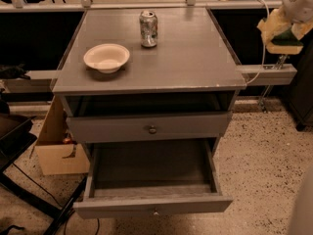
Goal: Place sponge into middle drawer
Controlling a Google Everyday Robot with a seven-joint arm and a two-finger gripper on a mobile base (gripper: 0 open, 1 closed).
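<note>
Aloft, gripper (282,29): clamped on the sponge (284,47) — beyond the table (195,62), off its right edge
Middle drawer (151,205): pulled out, well below
Beside: bowl (106,57) — can (148,28) upright

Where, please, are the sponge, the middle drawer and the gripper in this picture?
sponge (284,48), camera view, yellow layer.
middle drawer (151,205), camera view, front panel.
gripper (283,32), camera view, upper right, between fingertips.

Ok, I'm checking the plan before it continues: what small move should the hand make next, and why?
Probably carry the sponge further right and down, toward the front, to come round to the open middle drawer. The hand holds it in the air beyond the right edge of the table, high above and to the right of the drawer.
</note>
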